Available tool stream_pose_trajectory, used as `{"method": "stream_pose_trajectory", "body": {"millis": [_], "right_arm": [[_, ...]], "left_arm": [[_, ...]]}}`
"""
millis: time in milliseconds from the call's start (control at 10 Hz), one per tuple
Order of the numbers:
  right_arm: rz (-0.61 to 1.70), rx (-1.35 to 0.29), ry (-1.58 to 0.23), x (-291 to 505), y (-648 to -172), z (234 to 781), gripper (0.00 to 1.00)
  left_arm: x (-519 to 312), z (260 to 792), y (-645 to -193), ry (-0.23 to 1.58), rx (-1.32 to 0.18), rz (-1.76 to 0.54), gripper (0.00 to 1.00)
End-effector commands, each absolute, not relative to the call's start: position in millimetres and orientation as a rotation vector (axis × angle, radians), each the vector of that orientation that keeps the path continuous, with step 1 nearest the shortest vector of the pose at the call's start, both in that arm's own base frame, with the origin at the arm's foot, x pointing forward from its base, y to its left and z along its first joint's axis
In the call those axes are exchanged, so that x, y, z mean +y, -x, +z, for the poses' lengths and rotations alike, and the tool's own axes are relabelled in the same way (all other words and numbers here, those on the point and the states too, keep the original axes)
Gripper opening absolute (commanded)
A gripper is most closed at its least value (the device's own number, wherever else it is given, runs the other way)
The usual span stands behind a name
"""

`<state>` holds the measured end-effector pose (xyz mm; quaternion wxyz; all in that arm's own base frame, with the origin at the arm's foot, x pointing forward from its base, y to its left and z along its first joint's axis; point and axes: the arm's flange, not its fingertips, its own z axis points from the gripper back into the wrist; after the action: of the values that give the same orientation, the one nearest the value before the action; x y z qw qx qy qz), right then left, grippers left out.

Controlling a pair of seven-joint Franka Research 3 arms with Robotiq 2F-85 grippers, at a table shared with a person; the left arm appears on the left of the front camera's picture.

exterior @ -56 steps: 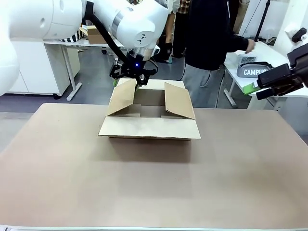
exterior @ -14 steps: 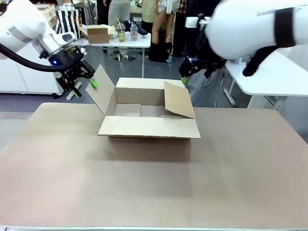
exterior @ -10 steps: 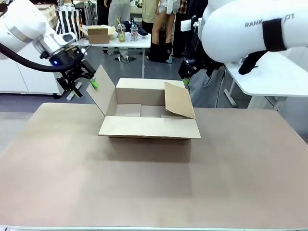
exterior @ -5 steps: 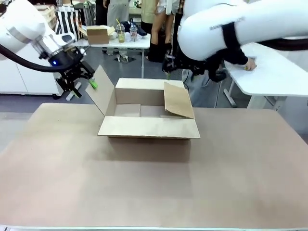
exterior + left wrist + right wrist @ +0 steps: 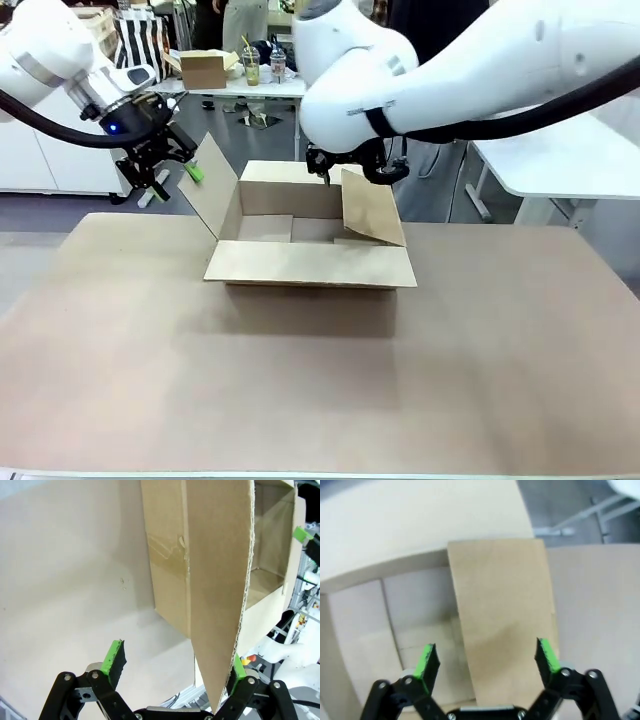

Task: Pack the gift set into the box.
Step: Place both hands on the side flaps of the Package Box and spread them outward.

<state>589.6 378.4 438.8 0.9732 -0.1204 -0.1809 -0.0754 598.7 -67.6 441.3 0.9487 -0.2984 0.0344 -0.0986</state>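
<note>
Now the right gripper (image 5: 350, 172), jaws spread wide (image 5: 485, 657), hovers over the inward-leaning right flap (image 5: 372, 210) of the box (image 5: 310, 265), having swung in from the far right. Meanwhile the left gripper (image 5: 165, 170) remains at the outward-leaning left flap (image 5: 215, 185), jaws wide apart with the flap's edge between them (image 5: 175, 660). Box unchanged, open, on the far middle of the table (image 5: 300, 390).

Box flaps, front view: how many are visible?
4: left flap tilted outward; right flap leaning inward over the opening; near flap folded outward; far flap folded outward at the back.
</note>
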Motion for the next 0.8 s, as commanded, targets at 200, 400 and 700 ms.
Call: {"method": "stream_pose_trajectory", "body": {"millis": [200,400,700], "right_arm": [[-0.203,-0.333,0.431,383,-610,417,1.0],[-0.168,-0.301,0.388,381,-610,403,1.0],[-0.155,-0.271,0.368,374,-607,395,1.0]], "left_arm": [[-68,442,-596,0.601,0.068,-0.182,1.0],[-68,442,-596,0.601,0.068,-0.182,1.0],[-68,442,-596,0.601,0.068,-0.182,1.0]]}}
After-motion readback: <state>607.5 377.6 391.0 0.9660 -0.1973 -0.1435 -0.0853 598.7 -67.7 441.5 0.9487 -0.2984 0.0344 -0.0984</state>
